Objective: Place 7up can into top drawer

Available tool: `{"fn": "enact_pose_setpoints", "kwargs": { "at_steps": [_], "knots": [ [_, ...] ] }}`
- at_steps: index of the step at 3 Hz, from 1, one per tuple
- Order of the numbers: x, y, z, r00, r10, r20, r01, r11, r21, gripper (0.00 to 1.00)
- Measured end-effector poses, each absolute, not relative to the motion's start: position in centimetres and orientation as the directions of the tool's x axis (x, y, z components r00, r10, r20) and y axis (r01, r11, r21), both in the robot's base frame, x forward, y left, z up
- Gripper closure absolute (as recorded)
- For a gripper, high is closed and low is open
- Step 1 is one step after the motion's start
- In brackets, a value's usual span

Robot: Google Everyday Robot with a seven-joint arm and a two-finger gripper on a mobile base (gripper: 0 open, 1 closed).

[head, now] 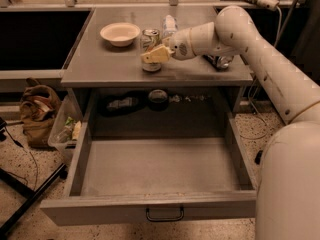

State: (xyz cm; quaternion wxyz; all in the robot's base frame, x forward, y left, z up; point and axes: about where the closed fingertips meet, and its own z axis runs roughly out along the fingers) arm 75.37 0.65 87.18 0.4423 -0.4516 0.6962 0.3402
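Note:
The 7up can [150, 36] stands upright on the grey table top [100, 64], near its front edge. My gripper [154, 55] reaches in from the right and lies across the front of the can at mid height, hiding its middle. The can's silver top and its base still show. The top drawer [160, 171] is pulled fully out below the table, and dark items show at the back inside it. Its dark loop handle [165, 214] is centred on the front panel.
A white bowl [120, 33] sits left of the can. A clear plastic bottle [169, 24] stands just behind it. A dark can [220, 61] lies behind my arm. Dark items [157, 96] lie under the table top. A bag [37, 114] and bin [67, 129] are on the floor at left.

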Motion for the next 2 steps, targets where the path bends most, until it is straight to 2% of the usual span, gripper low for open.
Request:
{"fn": "enact_pose_setpoints", "kwargs": {
  "at_steps": [1, 2],
  "knots": [
    [73.8, -0.2, 88.7, -0.180, -0.366, -0.913, -0.927, 0.373, 0.033, 0.88],
    [69.3, -2.3, 91.4, -0.171, -0.434, -0.884, -0.910, 0.414, -0.027, 1.00]
  ]
}}
